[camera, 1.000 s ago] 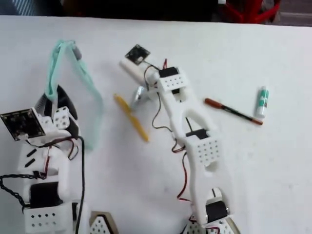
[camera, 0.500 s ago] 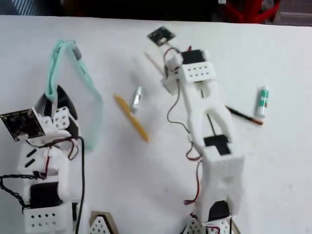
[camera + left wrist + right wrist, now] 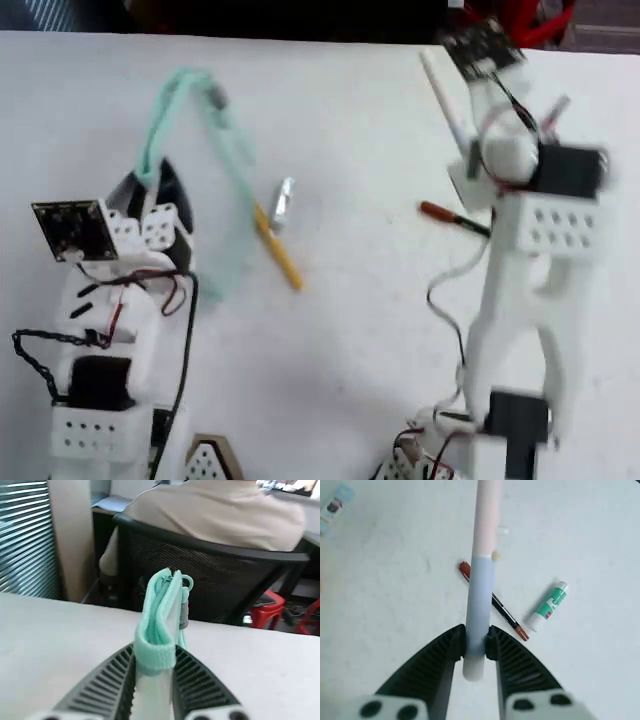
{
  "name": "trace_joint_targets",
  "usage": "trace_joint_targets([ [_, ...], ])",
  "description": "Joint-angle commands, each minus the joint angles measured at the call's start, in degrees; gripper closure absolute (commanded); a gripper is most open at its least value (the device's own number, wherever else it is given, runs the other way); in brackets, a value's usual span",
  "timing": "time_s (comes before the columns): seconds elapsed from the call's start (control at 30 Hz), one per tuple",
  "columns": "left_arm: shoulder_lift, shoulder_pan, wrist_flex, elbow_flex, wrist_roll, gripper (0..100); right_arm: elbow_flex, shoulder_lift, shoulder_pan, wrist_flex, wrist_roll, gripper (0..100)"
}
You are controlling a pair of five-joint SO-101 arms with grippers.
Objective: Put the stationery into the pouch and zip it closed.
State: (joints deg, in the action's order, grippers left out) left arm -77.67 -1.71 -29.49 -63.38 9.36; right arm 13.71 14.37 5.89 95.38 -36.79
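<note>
Over the table, left tool clamps the floppy pouch by its rim, right tool pinches a stiff, likely slippery pen near one end.

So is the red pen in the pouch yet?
No, out. The pen lies on the table, away from the pouch that the left pincer holds.

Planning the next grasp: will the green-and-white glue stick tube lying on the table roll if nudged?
Likely yes: the green-and-white glue stick tube looks round and lies on its side on the white table. Probably rigid enough to pinch. Its smooth shell may slip, and the red-and-black pen close beside it could get bumped.
</note>
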Motion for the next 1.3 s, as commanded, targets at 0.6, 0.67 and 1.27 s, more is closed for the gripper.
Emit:
trace_joint_targets([
  [0.6,-0.5,-31.7,0.8,0.8,-12.1,98,-54.4,88.8,5.2,-30.5,-14.9,98.1],
  [0.67,-0.5,-31.7,0.9,-0.3,-12.1,98,-54.2,89.4,4.4,-30.7,-16.9,98.1],
  [1.27,-0.7,-37.9,5.0,-8.3,-11.9,97,-51.3,71.8,-3.1,-29.4,17.0,98.1],
])
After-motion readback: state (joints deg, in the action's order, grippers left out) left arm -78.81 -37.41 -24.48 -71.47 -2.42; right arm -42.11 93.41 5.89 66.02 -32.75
